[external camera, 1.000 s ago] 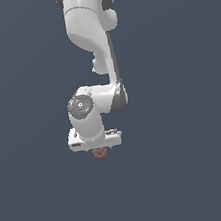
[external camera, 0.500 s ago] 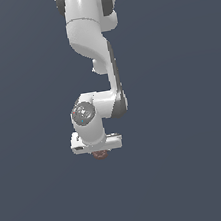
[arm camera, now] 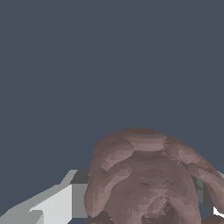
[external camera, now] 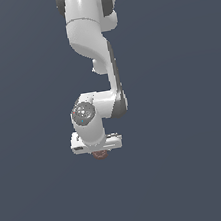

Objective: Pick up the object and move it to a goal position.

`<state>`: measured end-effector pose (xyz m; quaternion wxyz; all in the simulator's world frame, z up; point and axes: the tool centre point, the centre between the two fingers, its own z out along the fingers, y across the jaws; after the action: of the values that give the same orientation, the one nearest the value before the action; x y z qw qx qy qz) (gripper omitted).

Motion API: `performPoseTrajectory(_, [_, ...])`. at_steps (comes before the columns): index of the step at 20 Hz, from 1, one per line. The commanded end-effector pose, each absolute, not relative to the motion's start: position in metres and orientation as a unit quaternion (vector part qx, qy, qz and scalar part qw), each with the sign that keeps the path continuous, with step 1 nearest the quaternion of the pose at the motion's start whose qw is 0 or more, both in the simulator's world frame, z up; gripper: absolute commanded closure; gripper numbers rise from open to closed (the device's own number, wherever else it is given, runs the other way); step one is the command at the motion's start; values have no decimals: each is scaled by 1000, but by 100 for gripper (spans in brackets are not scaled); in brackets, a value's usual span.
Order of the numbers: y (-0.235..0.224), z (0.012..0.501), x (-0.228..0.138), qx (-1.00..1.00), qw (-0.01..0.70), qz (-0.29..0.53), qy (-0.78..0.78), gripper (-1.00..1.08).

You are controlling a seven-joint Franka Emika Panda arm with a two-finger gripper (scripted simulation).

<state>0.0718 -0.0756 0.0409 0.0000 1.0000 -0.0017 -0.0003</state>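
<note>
The object (external camera: 100,154) is a small reddish-brown lumpy thing that shows just under the white gripper (external camera: 98,151) in the exterior view. The hand points straight down over it and hides most of it. In the wrist view the object (arm camera: 144,179) fills the lower middle, swirled and bumpy. It sits between the two fingers, with one white finger (arm camera: 57,205) on one side and a sliver of the other (arm camera: 217,213) at the picture's edge. The jaws stand apart on either side of the object. I cannot see whether the pads press on it.
A plain dark grey-blue surface (external camera: 193,170) spreads all around. The white arm (external camera: 91,39) rises from the hand to the top of the exterior view. No other object or goal marker shows.
The hand has sunk lower over the object, so less of it shows below the gripper. The object itself has hardly moved.
</note>
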Motion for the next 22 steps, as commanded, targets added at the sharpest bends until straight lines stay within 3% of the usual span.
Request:
performPoseTrajectory(1, [-75, 41, 72, 1000, 0, 0, -2, 108])
performPoseTrajectory(10, [-51, 74, 74, 1000, 0, 0, -2, 108])
performPoseTrajectory(22, [29, 185, 82, 1000, 0, 0, -1, 108])
